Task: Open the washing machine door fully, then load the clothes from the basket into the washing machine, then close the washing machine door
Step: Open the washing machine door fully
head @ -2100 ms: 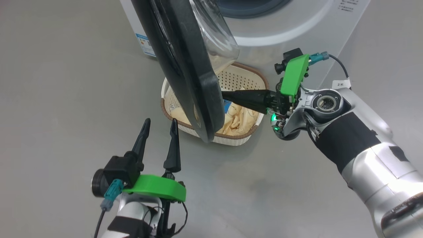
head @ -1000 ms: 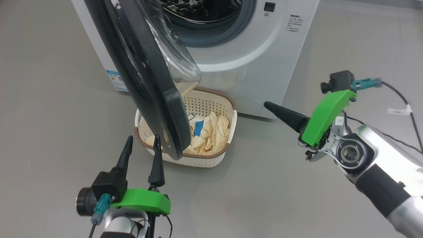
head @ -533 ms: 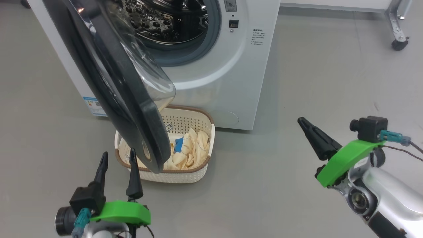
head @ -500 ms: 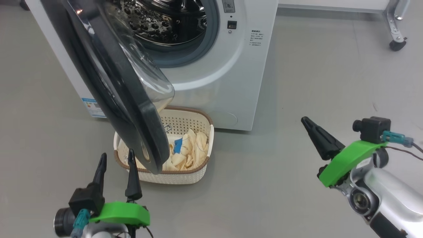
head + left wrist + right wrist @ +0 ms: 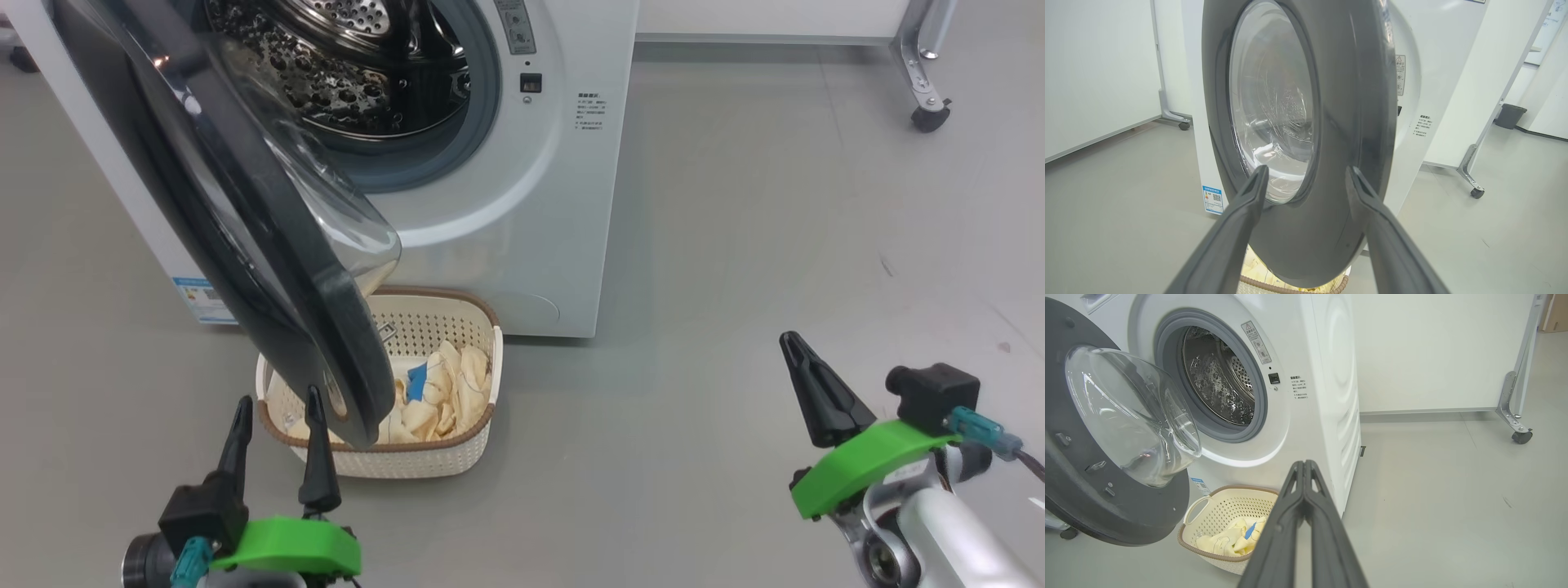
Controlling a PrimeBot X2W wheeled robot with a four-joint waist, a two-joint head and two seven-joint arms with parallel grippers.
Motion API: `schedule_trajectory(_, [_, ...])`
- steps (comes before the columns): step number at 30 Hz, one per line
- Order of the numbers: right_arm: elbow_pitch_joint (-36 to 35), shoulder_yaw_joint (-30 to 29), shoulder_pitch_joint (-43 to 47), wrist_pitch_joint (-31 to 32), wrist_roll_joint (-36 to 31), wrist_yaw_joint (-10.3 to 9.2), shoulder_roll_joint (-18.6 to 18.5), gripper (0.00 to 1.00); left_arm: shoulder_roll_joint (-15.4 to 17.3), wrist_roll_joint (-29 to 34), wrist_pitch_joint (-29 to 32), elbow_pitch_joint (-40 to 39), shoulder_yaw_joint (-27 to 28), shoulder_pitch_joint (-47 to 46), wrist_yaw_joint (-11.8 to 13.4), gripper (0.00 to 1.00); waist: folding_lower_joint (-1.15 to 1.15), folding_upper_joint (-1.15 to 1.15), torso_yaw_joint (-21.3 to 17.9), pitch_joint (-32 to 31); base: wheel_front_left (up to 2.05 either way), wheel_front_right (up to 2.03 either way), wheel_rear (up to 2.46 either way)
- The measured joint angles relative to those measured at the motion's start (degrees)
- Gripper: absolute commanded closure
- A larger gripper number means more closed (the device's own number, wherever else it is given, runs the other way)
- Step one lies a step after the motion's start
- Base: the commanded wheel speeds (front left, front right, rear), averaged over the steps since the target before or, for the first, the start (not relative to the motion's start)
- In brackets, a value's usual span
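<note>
The white washing machine [image 5: 522,204] stands with its steel drum [image 5: 343,73] exposed. The washing machine door [image 5: 269,245], black-rimmed with a clear glass bowl [image 5: 1126,412], is swung out partway over the basket [image 5: 408,461]. Cream clothes [image 5: 445,392] with a blue patch lie in the basket, partly hidden by the door. My left gripper [image 5: 277,400] is open just in front of the door's lower edge, its fingers [image 5: 1253,183] framing the door's outer face [image 5: 1347,122] without touching it. My right gripper [image 5: 788,339] is shut on nothing, well right of the basket [image 5: 1224,506].
A metal frame leg on a caster [image 5: 927,114] stands at the far right beside a white panel [image 5: 1433,351]. A dark bin [image 5: 1511,116] sits behind it. Grey floor spreads open to the right of the machine.
The head camera has risen, so the drum now shows. My shut right gripper has drawn back from the door's inner edge to the right, away from the basket. The left gripper stays open.
</note>
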Motion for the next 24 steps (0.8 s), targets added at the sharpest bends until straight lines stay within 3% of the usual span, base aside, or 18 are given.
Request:
schedule_trajectory(1, [-0.30,-1.37,0.85,0.00,-1.22,0.00,0.78,1.00,0.00,0.00,0.00,0.00,0.00,0.36,0.00,0.00,0.00,0.00,-0.15,-0.12,0.00,0.00,0.00])
schedule_trajectory(3, [-0.99,-4.09,2.27,-0.01,-4.43,0.00,2.13,0.18,0.00,0.00,0.00,0.03,0.03,0.77,0.00,0.00,0.00,0.00,-0.39,-0.28,0.00,0.00,0.00])
schedule_trajectory(4, [-1.26,-5.44,2.83,-0.01,-5.99,0.00,2.77,0.00,0.01,0.00,0.00,0.07,0.03,0.83,-0.01,0.00,0.00,0.00,-0.46,-0.36,0.00,0.00,0.00])
schedule_trajectory(10, [-3.58,-11.70,6.11,1.01,-11.58,0.00,6.86,0.00,0.01,0.00,0.00,0.36,-0.12,0.90,0.00,0.00,0.00,0.00,-0.60,-0.91,0.00,0.00,0.00])
schedule_trajectory(24, [-7.09,-13.76,7.84,3.32,-14.58,0.00,8.91,0.00,0.01,0.00,0.00,0.70,-0.67,1.27,0.09,0.00,0.00,0.00,-1.10,-0.70,0.00,0.00,0.00])
